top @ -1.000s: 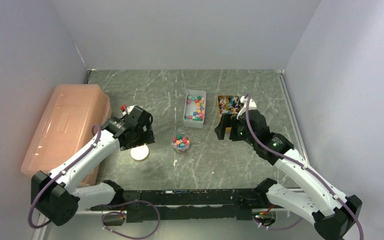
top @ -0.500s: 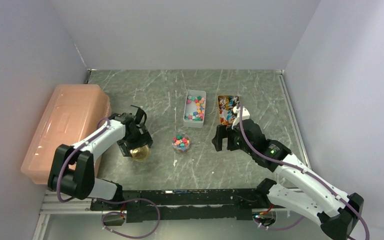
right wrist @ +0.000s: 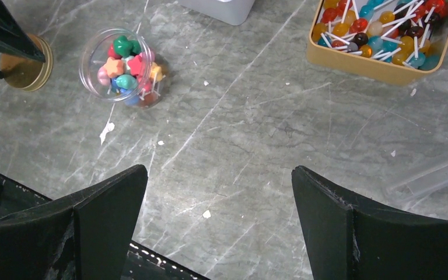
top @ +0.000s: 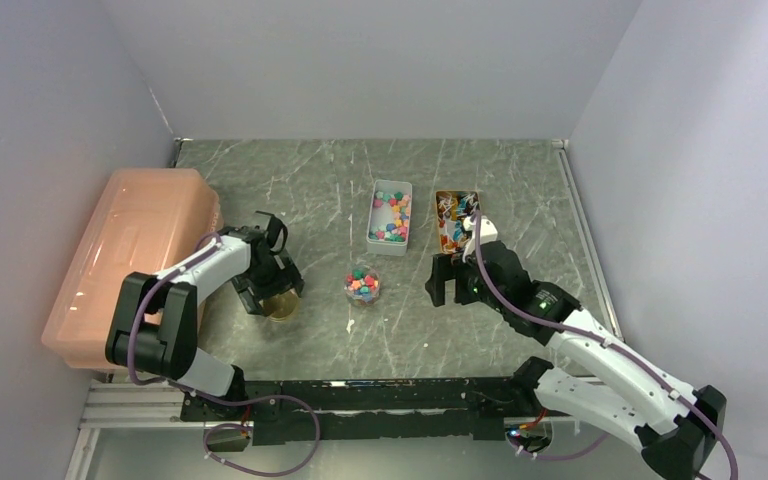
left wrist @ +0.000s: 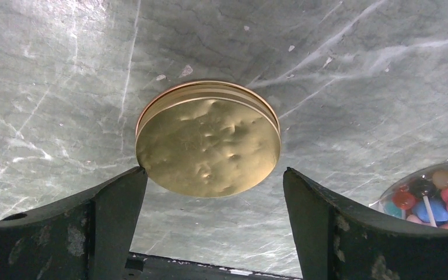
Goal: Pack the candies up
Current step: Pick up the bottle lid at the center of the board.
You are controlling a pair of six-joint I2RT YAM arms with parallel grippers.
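Veined marble, dimpled gold lid, chunky candies

A clear jar of mixed-colour candies stands near the middle of the grey marbled desk. Behind it sits a white tray holding more candies, and just to the right of that is a tan tray of lollipops. A peach bin lies along the left edge. The left fingers hang over a gold lid left of the jar. The right fingers, spread apart, hover right of the jar, in front of the tan tray.
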